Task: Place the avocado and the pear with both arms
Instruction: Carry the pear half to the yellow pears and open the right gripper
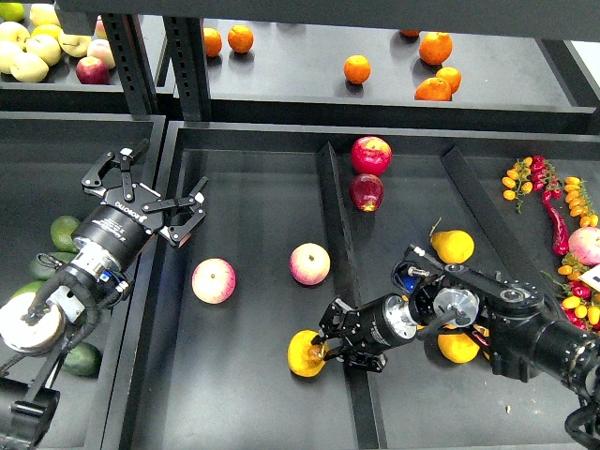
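Dark display trays [253, 394] fill the view from above. The left gripper [159, 202] hovers with jaws spread wide and empty, near the divider between the left bin and the middle tray. The right gripper [339, 345] has its jaws clamped around the orange-yellow pear [306, 354], low in the middle tray beside a divider. Avocados [64, 231] lie in the left bin, partly behind the left arm. Seemingly the pear is being picked up; next, carry it up and to the right, then the left arm fetches an avocado.
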Robot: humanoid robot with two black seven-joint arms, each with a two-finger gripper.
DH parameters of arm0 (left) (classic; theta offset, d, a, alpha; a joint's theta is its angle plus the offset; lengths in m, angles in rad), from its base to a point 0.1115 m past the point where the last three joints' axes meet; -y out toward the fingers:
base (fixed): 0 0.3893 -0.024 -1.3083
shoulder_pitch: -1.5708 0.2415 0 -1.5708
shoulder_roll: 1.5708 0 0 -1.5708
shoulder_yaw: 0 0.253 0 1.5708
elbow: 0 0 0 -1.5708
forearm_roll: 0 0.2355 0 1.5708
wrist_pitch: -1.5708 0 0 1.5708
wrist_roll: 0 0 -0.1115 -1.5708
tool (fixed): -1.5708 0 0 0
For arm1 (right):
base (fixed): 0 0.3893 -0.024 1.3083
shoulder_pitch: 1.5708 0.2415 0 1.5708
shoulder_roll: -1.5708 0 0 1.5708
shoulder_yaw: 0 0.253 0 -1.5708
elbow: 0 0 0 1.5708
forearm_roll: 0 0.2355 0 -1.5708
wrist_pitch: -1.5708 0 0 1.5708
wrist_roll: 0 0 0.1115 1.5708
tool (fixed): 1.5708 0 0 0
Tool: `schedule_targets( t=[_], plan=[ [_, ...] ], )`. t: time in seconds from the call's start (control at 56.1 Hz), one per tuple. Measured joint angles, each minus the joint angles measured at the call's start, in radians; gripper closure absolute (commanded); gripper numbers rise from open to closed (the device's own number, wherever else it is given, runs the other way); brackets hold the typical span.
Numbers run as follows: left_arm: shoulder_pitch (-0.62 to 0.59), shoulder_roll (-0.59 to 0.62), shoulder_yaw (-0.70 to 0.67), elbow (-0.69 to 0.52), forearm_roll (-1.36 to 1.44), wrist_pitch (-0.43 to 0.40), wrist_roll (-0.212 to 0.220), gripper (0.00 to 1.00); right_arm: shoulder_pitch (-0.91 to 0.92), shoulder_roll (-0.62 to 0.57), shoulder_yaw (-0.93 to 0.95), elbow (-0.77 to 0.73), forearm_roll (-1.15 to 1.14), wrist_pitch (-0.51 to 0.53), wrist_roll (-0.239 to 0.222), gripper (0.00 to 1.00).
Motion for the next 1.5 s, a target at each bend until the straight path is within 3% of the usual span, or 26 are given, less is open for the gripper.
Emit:
schedule_targets(
  t=[0.357, 0.731, 1.212, 1.319, 1.444, 1.498],
  plan=[
    [0.003, 0.000, 0.000, 0.000, 0.001, 0.000, 0.001, 0.00, 0.041, -0.144, -0.003, 0.097, 0.134, 0.000, 0.000, 0.98],
    [0.004, 0.000, -0.001, 0.000, 0.001, 0.000, 0.002, 0.00, 0.074, -0.439, -0.098, 0.209, 0.354, 0.000, 0.000, 0.98],
    [0.004, 0.000, 0.001, 0.000, 0.000, 0.000, 0.003, 0.00, -0.091, -0.442, -0.116, 0.085, 0.369, 0.000, 0.000, 0.95],
    [0.005, 0.000, 0.001, 0.000, 0.000, 0.000, 0.003, 0.00, -0.108, -0.420, -0.105, 0.063, 0.369, 0.000, 0.000, 0.87],
    [0.005, 0.000, 0.003, 0.000, 0.000, 0.000, 0.003, 0.00, -0.111, -0.405, -0.099, 0.051, 0.370, 0.000, 0.000, 0.64],
    [0.005, 0.000, 0.005, 0.000, 0.000, 0.000, 0.003, 0.00, -0.111, -0.405, -0.099, 0.051, 0.370, 0.000, 0.000, 0.59]
  ],
)
